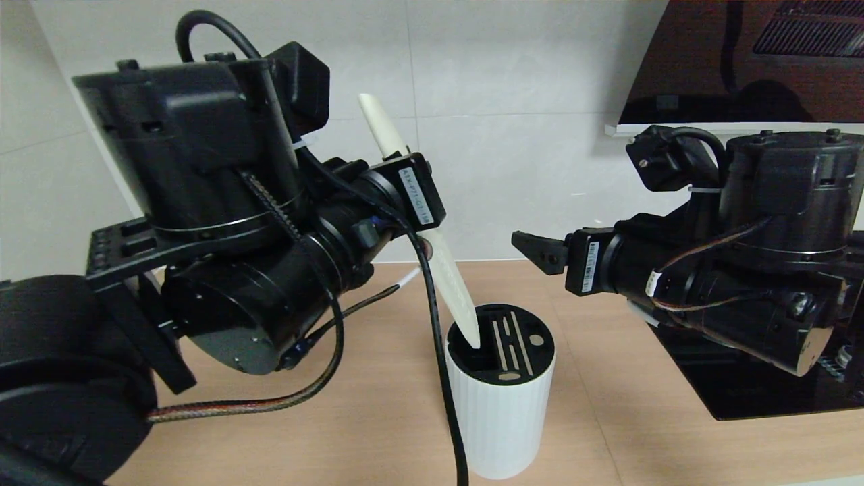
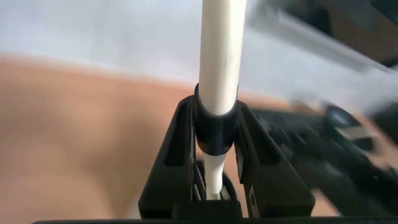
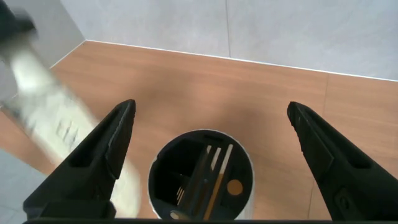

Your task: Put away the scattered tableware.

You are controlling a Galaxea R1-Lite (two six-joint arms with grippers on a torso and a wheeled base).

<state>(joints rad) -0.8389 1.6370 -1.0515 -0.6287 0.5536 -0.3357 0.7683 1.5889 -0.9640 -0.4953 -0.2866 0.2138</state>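
Observation:
My left gripper (image 1: 422, 233) is shut on a cream-white knife (image 1: 453, 290), gripping it near the black collar between handle and blade. The handle (image 2: 221, 50) sticks up past the fingers (image 2: 177, 143). The blade slants downward, and its tip is still outside the large opening of the black slotted top of a white ribbed cylindrical holder (image 1: 503, 405) on the wooden counter. My right gripper (image 1: 538, 251) hangs open a little above and to the right of the holder (image 3: 202, 177), nothing between its fingers (image 3: 102, 165). The knife (image 3: 50, 106) appears blurred beside it.
A black glass cooktop (image 1: 742, 385) is set into the wooden counter (image 1: 324, 432) at the right, under a dark range hood (image 1: 742, 61). A tiled wall (image 1: 513, 101) runs behind. Bare counter lies left of and in front of the holder.

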